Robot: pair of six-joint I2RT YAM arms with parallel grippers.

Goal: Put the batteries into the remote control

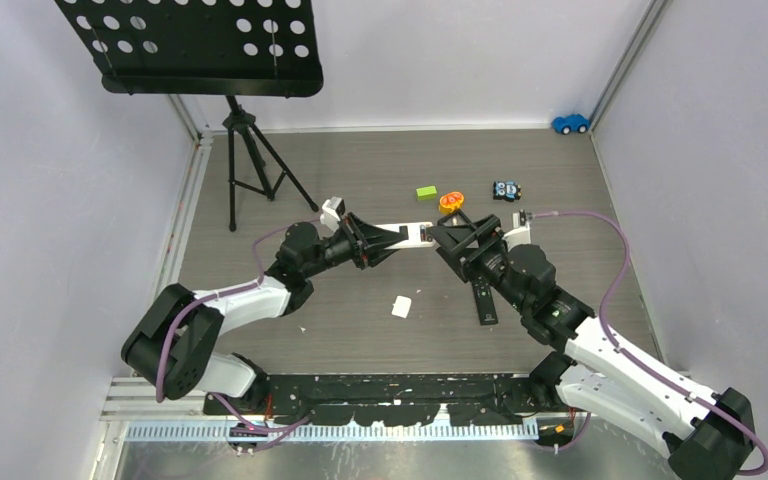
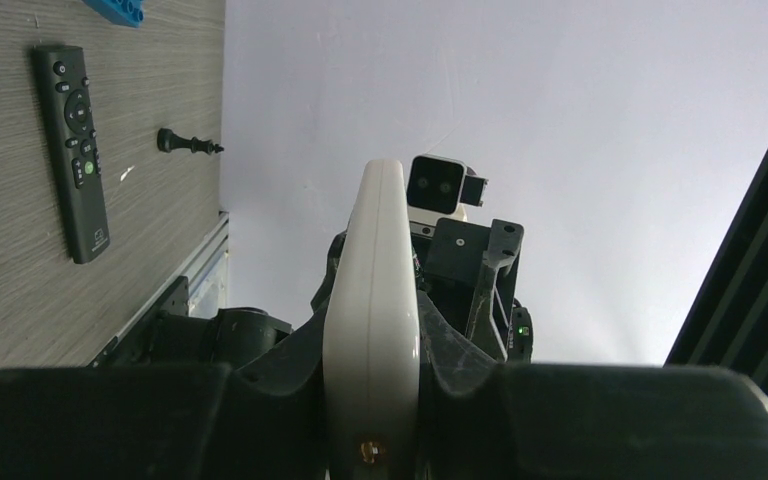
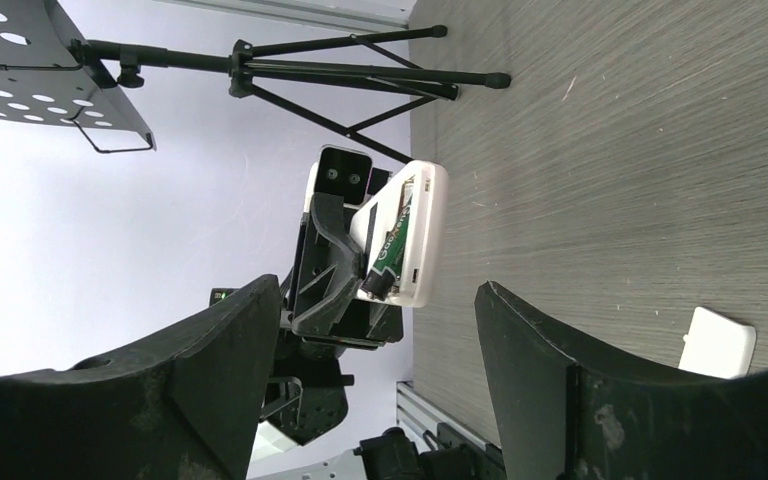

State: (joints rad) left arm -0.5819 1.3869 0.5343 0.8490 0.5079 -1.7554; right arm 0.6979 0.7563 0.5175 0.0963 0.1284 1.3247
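My left gripper [image 1: 400, 236] is shut on a white remote control [image 1: 418, 234] and holds it above the table; in the left wrist view the remote [image 2: 375, 270] stands edge-on between the fingers. My right gripper [image 1: 444, 242] is open and empty, facing the remote's free end with a small gap. In the right wrist view the remote [image 3: 422, 225] shows an open back compartment with a dark, green-labelled battery [image 3: 390, 250] in it, one end sticking out. The right fingers [image 3: 225, 360] stand wide apart. No other battery shows.
A white cover plate [image 1: 401, 307] and a black remote [image 1: 482, 298] lie on the table near the arms. A green block [image 1: 426, 192], an orange toy [image 1: 451, 201], a small toy car [image 1: 506, 189] and a music stand tripod [image 1: 245, 160] stand further back.
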